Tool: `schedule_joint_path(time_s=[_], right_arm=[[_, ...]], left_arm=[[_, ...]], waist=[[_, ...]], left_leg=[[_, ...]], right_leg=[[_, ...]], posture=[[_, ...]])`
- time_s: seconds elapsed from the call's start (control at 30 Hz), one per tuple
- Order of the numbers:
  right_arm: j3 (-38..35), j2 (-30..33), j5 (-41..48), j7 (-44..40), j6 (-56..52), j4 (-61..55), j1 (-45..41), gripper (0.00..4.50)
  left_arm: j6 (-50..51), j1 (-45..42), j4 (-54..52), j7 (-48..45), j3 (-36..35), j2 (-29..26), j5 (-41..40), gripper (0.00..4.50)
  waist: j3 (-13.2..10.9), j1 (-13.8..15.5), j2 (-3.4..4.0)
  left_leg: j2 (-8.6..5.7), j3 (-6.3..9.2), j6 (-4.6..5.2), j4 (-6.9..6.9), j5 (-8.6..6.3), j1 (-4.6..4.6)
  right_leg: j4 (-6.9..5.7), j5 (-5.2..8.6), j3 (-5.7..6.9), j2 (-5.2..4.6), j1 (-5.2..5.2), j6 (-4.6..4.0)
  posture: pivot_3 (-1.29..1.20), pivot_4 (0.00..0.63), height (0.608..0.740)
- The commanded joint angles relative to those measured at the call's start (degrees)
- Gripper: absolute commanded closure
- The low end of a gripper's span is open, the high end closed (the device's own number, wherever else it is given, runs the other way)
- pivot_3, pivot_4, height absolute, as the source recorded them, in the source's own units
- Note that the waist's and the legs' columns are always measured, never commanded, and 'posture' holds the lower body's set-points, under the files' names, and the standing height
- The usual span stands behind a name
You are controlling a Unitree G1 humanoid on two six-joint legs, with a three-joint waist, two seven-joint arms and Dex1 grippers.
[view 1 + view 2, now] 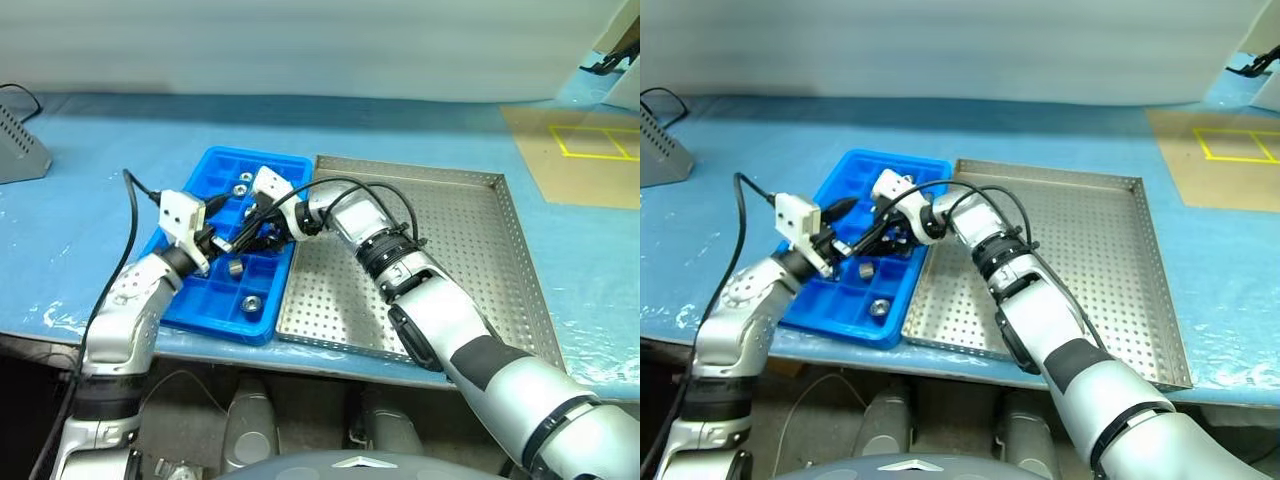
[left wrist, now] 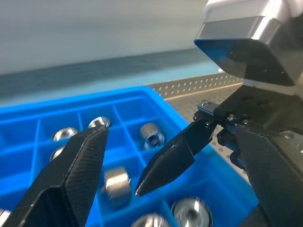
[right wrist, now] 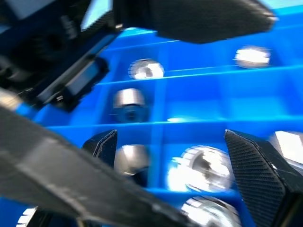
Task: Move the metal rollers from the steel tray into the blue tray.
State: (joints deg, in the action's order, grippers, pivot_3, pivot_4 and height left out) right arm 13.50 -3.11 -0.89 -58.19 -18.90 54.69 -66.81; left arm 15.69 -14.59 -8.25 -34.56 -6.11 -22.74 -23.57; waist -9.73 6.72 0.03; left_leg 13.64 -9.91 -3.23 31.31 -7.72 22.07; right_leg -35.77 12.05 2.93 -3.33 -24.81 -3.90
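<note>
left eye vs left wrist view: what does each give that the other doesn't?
Left eye alone: the whole layout, with the steel tray showing a bare perforated floor, the blue tray against its left side, and both arms reaching in over the blue tray.

Left wrist alone: a close look into the compartments, with metal rollers lying singly in separate cells, and the left gripper with its fingers spread above them.

Both: the blue tray holding rollers, the steel tray's edge beyond it, and the right gripper close beside the left one.
</note>
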Motion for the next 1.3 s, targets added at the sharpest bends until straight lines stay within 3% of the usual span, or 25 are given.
schedule_joint_path(time_s=[0.03,0.23,0.33,0.4,0.5,0.67,0.73,1.3], right_arm=[[-4.65,1.33,1.11,7.79,3.95,1.30,-4.97,0.75],[-9.83,7.00,2.07,14.54,7.95,2.99,-5.17,0.75],[-9.80,11.06,2.26,15.33,10.96,-16.33,14.40,0.75],[-10.08,11.81,2.16,17.87,10.24,-22.58,18.49,0.75],[-11.31,12.69,2.00,22.13,10.63,-26.59,21.33,0.75],[-12.49,14.02,1.67,26.58,12.67,-27.46,23.35,0.75],[-12.79,14.48,1.53,28.07,13.41,-27.40,23.67,0.75],[-12.47,15.15,0.57,34.56,17.74,-22.91,21.92,0.75]], left_arm=[[-1.99,-3.53,2.67,-4.09,4.98,1.62,1.04,0.00],[-4.66,-8.58,9.34,-7.20,6.94,3.75,2.35,0.00],[-6.43,-11.40,12.94,-7.77,7.32,4.99,3.12,0.00],[-7.64,-12.82,15.24,-8.04,7.54,5.57,3.87,0.00],[-9.54,-15.29,19.23,-8.31,8.24,6.95,5.10,0.00],[-11.75,-18.31,23.73,-7.73,8.37,8.92,6.60,0.00],[-12.50,-19.05,25.07,-7.48,8.36,9.40,7.24,0.00],[-16.12,-21.69,31.28,1.75,5.29,10.98,10.97,0.00]], waist=[[0.00,-0.43,0.01],[-0.01,-2.26,0.00],[0.13,-2.29,-0.15],[0.12,-2.78,-0.13],[0.01,-4.46,-0.10],[0.00,-6.10,-0.11],[0.00,-6.16,-0.11],[-0.01,-6.08,-0.12]], left_leg=[[0.00,0.00,-0.02,0.00,0.02,0.01],[0.01,-0.02,-0.12,0.00,0.08,0.06],[0.00,-0.01,-0.10,-0.06,0.07,0.00],[-0.07,-0.05,0.13,0.01,-0.08,-0.14],[-0.18,-0.05,0.11,0.19,-0.05,0.19],[-0.11,-0.06,0.11,0.31,-0.05,-0.24],[-0.11,-0.06,0.11,0.32,-0.05,-0.40],[-0.25,-0.13,0.47,0.48,-0.27,-0.15]], right_leg=[[0.00,0.00,0.00,0.00,0.00,0.00],[0.04,0.00,-0.02,0.09,-0.04,-0.02],[0.14,0.02,-0.01,0.11,0.15,0.01],[0.26,0.06,-0.03,0.09,0.43,0.15],[0.20,-0.07,-0.19,0.08,0.04,0.22],[0.08,-0.27,-0.30,0.18,0.20,0.07],[0.12,-0.10,-0.35,0.21,0.34,0.45],[0.49,-0.41,-0.69,0.23,0.34,0.24]], posture=[[0.01,0.150,0.740],[-0.10,0.150,0.740],[-0.16,0.150,0.740],[-0.18,0.150,0.740],[-0.21,0.150,0.740],[-0.25,0.150,0.740],[-0.27,0.150,0.740],[-0.26,0.150,0.740]])
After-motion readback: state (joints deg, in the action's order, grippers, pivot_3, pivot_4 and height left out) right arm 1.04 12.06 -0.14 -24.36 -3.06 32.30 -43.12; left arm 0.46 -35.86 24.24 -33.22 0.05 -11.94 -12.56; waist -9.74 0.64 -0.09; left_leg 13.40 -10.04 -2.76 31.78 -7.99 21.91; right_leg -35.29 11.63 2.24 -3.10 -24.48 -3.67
